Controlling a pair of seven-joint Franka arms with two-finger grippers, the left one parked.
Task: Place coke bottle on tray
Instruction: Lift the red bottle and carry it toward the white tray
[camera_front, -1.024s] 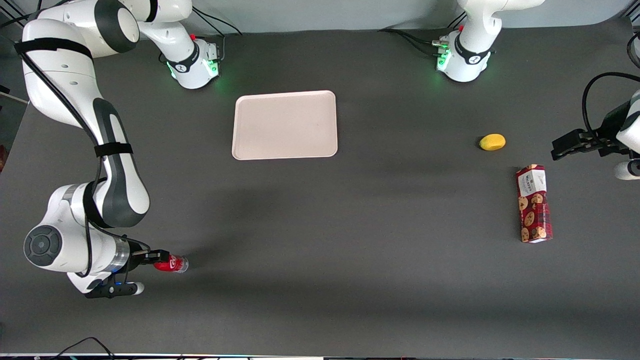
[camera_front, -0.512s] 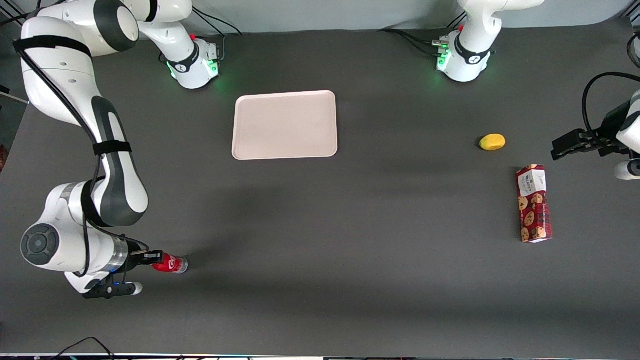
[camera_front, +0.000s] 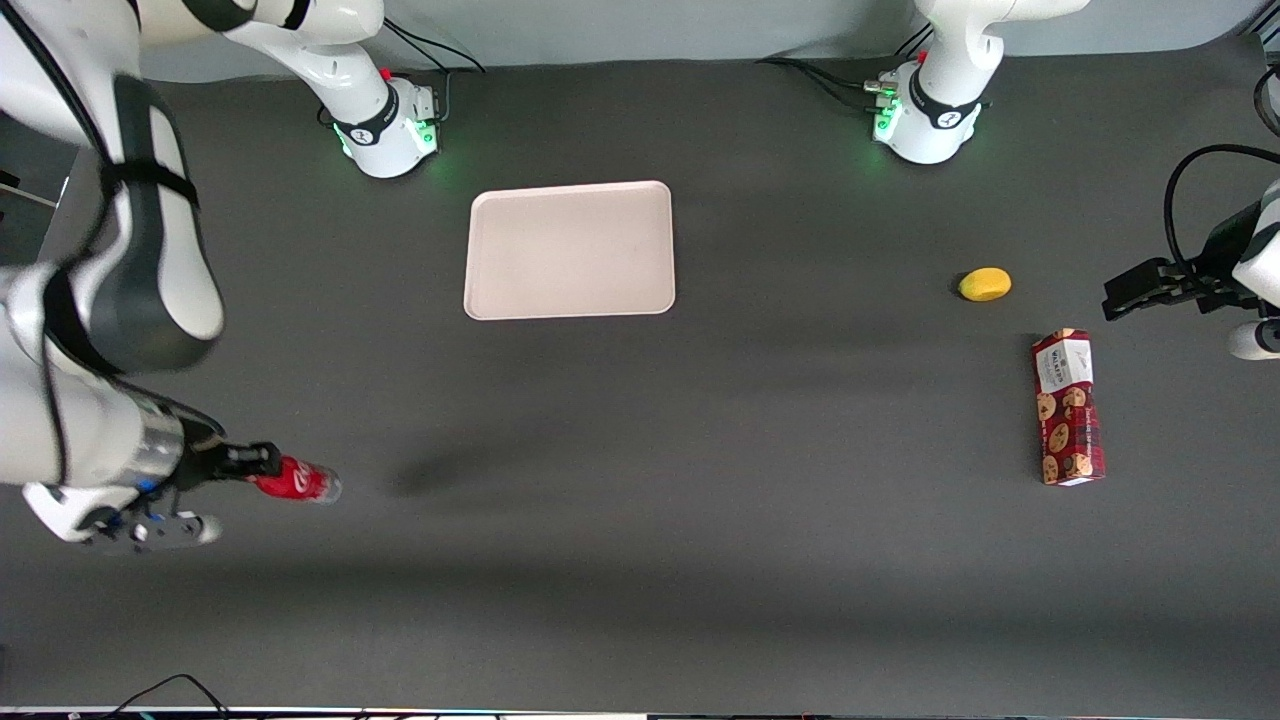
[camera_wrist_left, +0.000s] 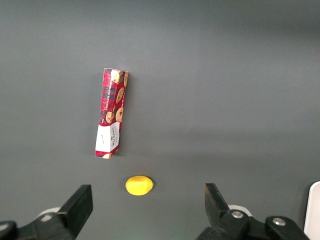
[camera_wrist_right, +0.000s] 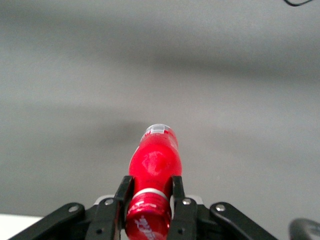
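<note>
Front view: at the lower left of the frame the gripper (camera_front: 262, 467) pinches the coke bottle (camera_front: 298, 483) by its cap end, holding it lifted above the table (camera_front: 700, 560), its shadow apart from it. The tray (camera_front: 569, 250) lies in the upper middle, well apart. Right of the middle sit a lemon (camera_front: 984, 284) and a cookie box (camera_front: 1067, 407). Right wrist view: both fingers (camera_wrist_right: 178, 200) press the coke bottle's (camera_wrist_right: 154, 162) neck.

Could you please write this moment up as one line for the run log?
claw: shut on coke bottle, near the cap | bottle: lifted off table, toward working arm's end | tray: holds nothing | step: carry to tray
</note>
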